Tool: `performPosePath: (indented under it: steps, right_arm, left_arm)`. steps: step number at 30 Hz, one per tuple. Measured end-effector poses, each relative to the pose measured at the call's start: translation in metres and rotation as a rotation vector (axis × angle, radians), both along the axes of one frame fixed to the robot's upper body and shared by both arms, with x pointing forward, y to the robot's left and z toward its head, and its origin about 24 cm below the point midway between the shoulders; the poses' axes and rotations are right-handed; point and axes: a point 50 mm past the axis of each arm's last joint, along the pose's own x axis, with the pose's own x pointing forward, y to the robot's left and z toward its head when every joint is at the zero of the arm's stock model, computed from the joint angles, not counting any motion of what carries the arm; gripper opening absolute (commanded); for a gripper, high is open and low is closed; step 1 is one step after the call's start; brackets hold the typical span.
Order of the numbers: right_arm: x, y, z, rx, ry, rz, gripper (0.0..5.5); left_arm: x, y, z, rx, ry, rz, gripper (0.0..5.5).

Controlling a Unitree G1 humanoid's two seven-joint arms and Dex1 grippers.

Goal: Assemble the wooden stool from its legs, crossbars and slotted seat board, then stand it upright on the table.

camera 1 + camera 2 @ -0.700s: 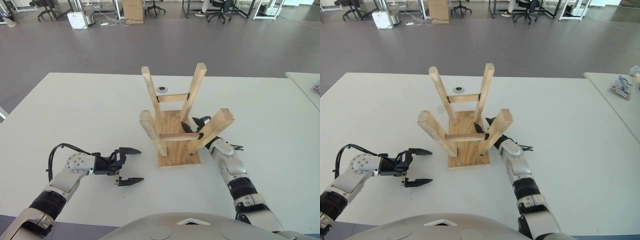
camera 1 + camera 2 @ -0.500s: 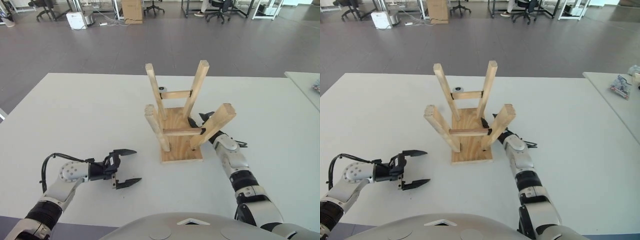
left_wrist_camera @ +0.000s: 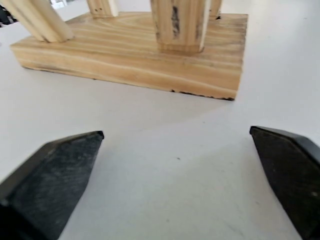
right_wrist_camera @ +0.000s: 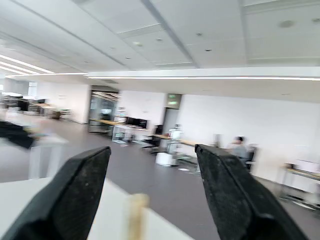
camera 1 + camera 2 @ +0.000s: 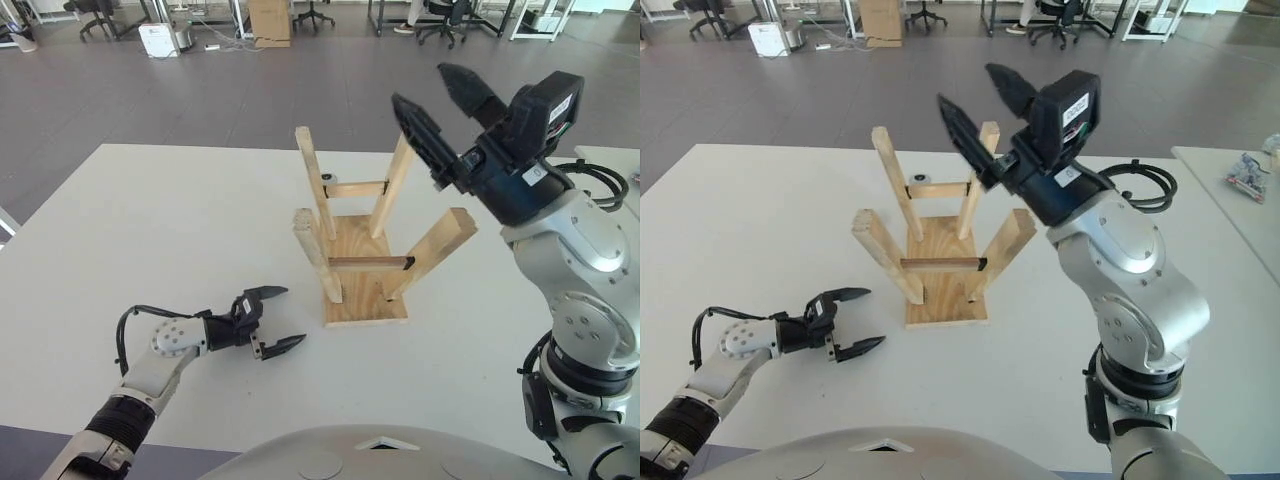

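The wooden stool [image 5: 365,245] lies upside down in the middle of the white table [image 5: 150,210]: its seat board [image 5: 365,295] is flat on the table and four legs with two crossbars [image 5: 368,263] stick up. My left gripper [image 5: 268,322] rests low on the table to the left of the seat board, open and empty; in the left wrist view the seat board [image 3: 135,55] lies just ahead of its fingertips [image 3: 55,175]. My right gripper [image 5: 446,113] is raised high above the stool's right side, open, holding nothing.
A small round dark object [image 5: 326,179] lies on the table behind the stool. A second table [image 5: 1240,200] with a small packet stands at the right. Open floor with office chairs and boxes lies beyond the table's far edge.
My right gripper has let go of the stool's right leg and swung up high above it. The left gripper has slid a little rightward toward the seat board.
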Motion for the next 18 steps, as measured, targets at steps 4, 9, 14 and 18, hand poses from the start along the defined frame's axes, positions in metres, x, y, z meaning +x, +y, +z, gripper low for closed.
performPosePath:
  steps: [4,9,14,18]
  right_arm:
    - [-0.013,-0.016,0.002,-0.142,0.074,0.141,3.16]
    - [-0.024,-0.045,0.003,-0.478,0.152,0.232,3.16]
    - [-0.016,-0.065,-0.015,-0.792,0.231,0.123,3.16]
    - [0.001,-0.080,-0.022,-0.932,0.196,-0.043,3.16]
  left_arm:
    - [0.002,-0.002,-0.001,-0.004,-0.010,0.015,5.38]
    - [0.005,-0.001,-0.002,-0.013,-0.027,0.027,5.38]
    - [0.012,-0.001,-0.002,-0.013,-0.044,0.034,5.38]
    - [0.016,-0.002,-0.002,-0.001,-0.047,0.030,5.38]
